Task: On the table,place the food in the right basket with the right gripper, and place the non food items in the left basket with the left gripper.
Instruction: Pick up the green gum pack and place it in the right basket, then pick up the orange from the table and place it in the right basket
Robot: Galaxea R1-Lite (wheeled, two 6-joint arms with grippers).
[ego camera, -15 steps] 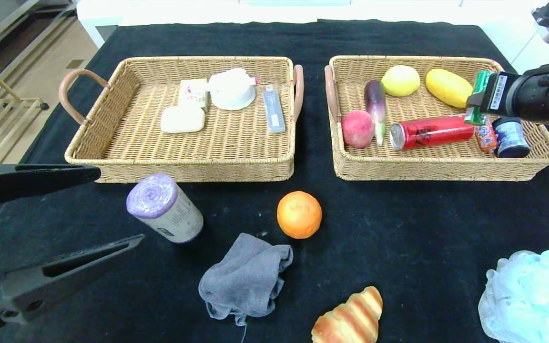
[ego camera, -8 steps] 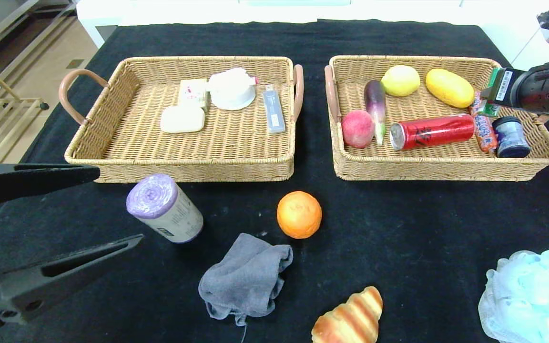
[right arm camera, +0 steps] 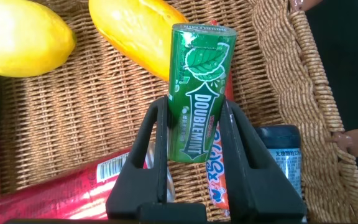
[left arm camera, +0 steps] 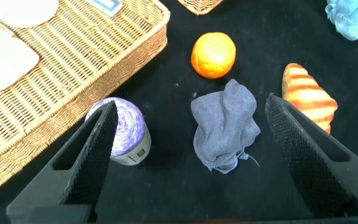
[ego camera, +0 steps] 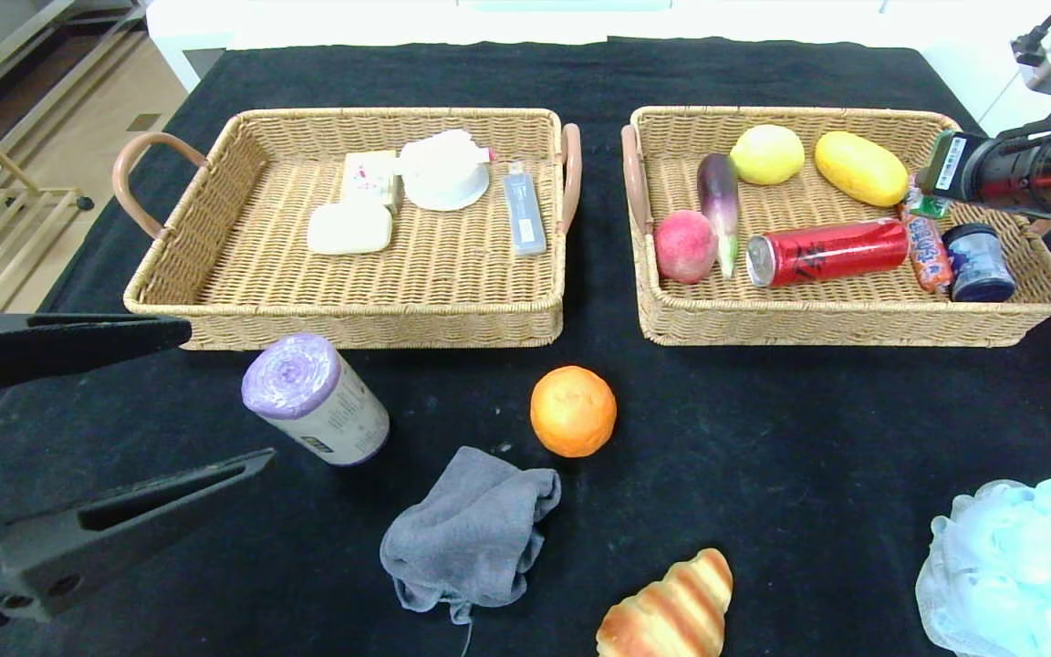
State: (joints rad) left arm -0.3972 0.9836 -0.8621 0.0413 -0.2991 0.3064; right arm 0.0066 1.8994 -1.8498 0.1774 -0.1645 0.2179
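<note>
My right gripper (ego camera: 929, 187) hangs over the far right end of the right basket (ego camera: 854, 324), shut on a green Doublemint gum pack (right arm camera: 197, 81) that stands up between the fingers (right arm camera: 149, 134). Below it lie a yellow fruit (right arm camera: 135, 31), an orange snack packet (right arm camera: 217, 165), a red can (ego camera: 827, 251) and a blue jar (ego camera: 977, 265). My left gripper (ego camera: 229, 394) is open and empty at the front left, beside a purple roll (ego camera: 311, 397). In the left wrist view this gripper (left arm camera: 190, 102) straddles the roll (left arm camera: 123, 127) and a grey cloth (left arm camera: 225, 127).
On the table lie an orange (ego camera: 573, 411), a croissant (ego camera: 671, 611) and a pale blue bath puff (ego camera: 1018, 566). The left basket (ego camera: 343, 319) holds white soap, a box, a white bowl and a grey stick. The right basket also holds a peach, an eggplant and a lemon.
My right gripper has stayed with the gum pack over the right end of the right basket. The left arm and the table items have not moved.
</note>
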